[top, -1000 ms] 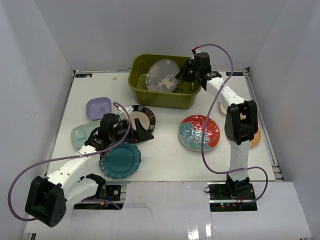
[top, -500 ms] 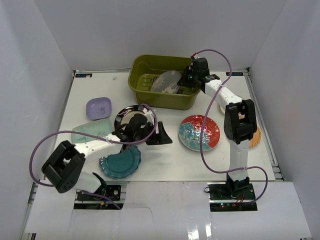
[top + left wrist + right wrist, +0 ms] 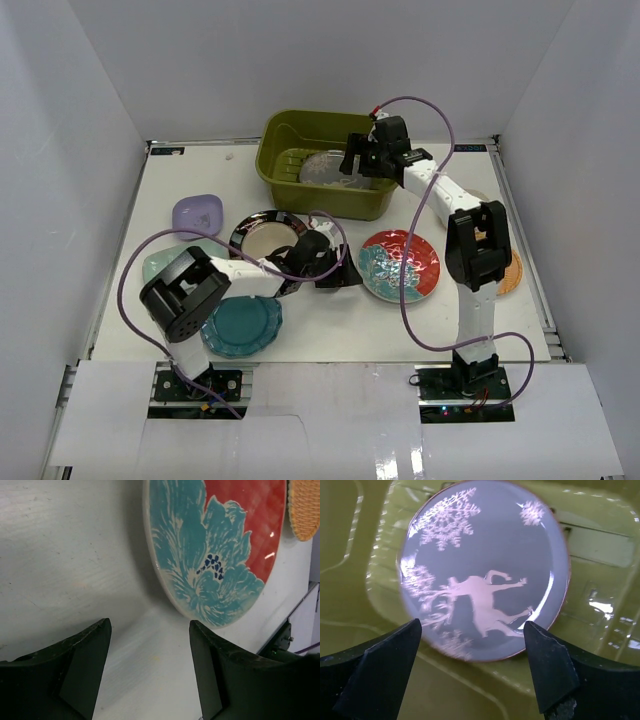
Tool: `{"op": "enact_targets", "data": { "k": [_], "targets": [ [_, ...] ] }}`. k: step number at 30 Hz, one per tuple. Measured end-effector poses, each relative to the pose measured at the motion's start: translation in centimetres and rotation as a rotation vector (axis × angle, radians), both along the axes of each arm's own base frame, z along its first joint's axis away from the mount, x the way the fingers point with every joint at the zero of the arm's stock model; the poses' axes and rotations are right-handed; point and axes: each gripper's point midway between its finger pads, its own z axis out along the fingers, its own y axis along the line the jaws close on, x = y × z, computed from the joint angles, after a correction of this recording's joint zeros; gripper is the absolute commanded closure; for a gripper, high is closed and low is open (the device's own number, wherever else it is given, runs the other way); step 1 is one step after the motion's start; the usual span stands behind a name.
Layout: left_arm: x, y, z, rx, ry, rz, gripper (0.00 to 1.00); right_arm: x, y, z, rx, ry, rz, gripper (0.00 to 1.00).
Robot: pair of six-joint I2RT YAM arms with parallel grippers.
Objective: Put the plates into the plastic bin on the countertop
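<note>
**Right gripper** (image 3: pixel 475 680): the fingers are set wide apart above the plastic bin (image 3: pixel 330 203). Nothing is gripped. The grey floral plate (image 3: pixel 485 575) lies inside the bin, below and between the fingers. No contact with either finger is seen.

**Left gripper** (image 3: pixel 150 675): the fingers are parted and nothing is held. They are positioned low over bare countertop (image 3: pixel 340 325), just beside the near edge of the red-teal plate (image 3: pixel 220 545). That plate is not touched.

**Count**
- Bins: one, at the far side of the countertop.
- Plates in the bin: one.
- Plates made out on the countertop: six.
  - lavender square (image 3: pixel 197 214)
  - mint square (image 3: pixel 152 266), partly covered by the left arm
  - black-rimmed cream round (image 3: pixel 265 235)
  - teal scalloped round (image 3: pixel 242 325)
  - red-teal round
  - orange woven-look round (image 3: pixel 512 272), partly hidden behind the right arm
</note>
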Motion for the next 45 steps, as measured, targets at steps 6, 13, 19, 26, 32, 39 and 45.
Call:
{"op": "enact_targets", "data": {
  "k": [6,13,19,26,32,39,45],
  "targets": [
    [1.6,-1.4,-0.7,-0.041,-0.026,0.037,0.30,-2.1,1.1,4.5,0.057,-0.053,0.059,0.09],
    [3.7,-3.5,-1.0,-0.118,-0.045,0.085,0.42,-8.6,1.2,11.6,0.208,-0.188,0.140,0.09],
    [4.8,-3.9,-1.7,-0.142,-0.046,0.141,0.74,-14.7,1.8,10.8,0.302,-0.188,0.202,0.16],
    [5.4,-4.2,0.5,-0.239,-0.058,0.189,1.00,-22.9,2.0,7.3,0.379,-0.107,0.264,0.18],
    [2.5,-1.6,1.5,-0.212,-0.040,0.159,1.00,-27.1,-0.6,10.8,0.455,-0.220,0.267,0.16],
    [-0.3,1.5,5.1,-0.201,-0.047,0.091,1.00,-30.1,-3.1,14.5,0.483,-0.343,0.256,0.10],
    [1.6,5.4,11.6,-0.317,-0.118,0.144,1.00,-31.4,-4.4,15.2,0.443,-0.341,0.242,0.17]
  ]
}}
